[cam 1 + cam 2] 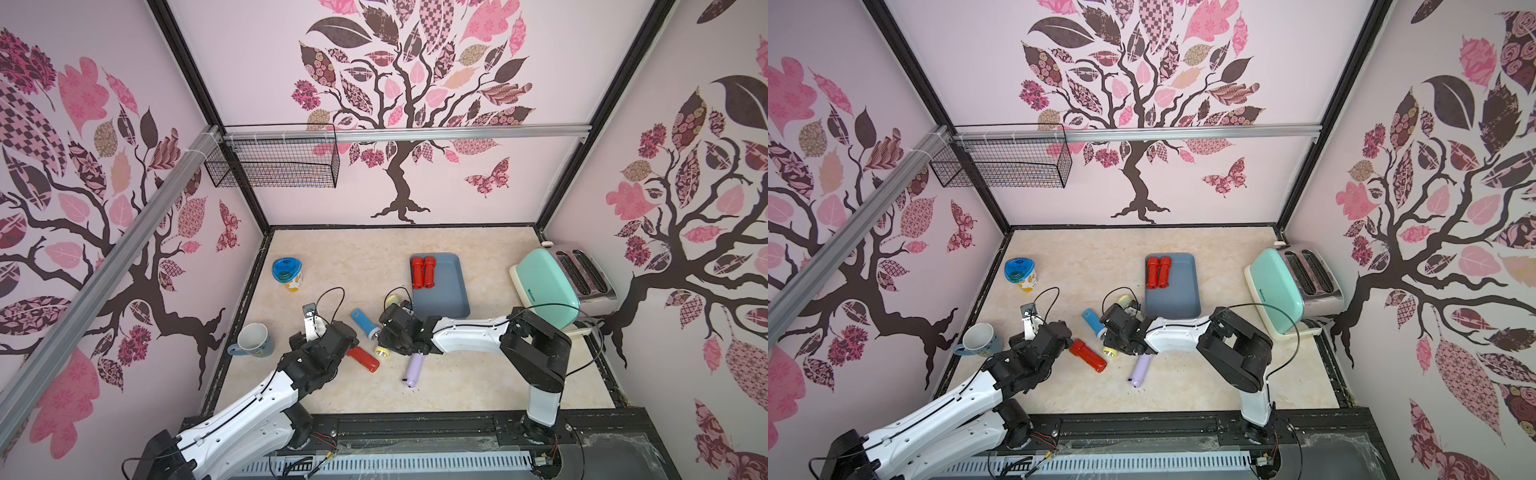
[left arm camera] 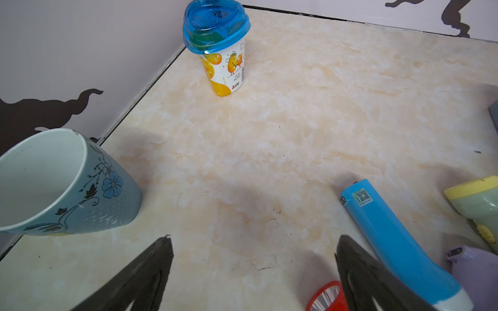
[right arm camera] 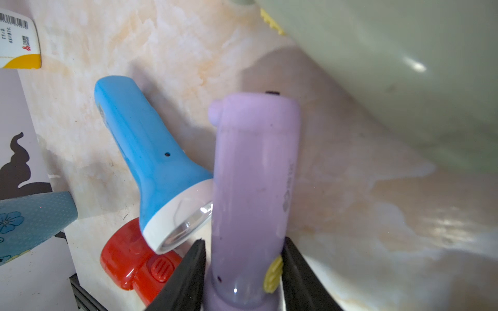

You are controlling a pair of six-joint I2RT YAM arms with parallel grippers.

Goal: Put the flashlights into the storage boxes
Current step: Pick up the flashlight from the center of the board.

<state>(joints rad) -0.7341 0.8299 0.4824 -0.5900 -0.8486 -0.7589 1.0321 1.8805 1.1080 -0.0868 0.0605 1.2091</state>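
My left end effector (image 2: 255,237): wide open, empty, over the table (image 2: 269,134).
My right end effector (image 3: 244,239): closed on a lilac flashlight (image 3: 253,175) near its head, beside the blue flashlight (image 3: 151,150).
Tray (image 1: 446,291): farther back, holding two red flashlights (image 1: 417,272).

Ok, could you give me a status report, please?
Left end effector open, empty. Right end effector gripping a lilac flashlight. Two red flashlights in tray. Blue flashlight lies close alongside.
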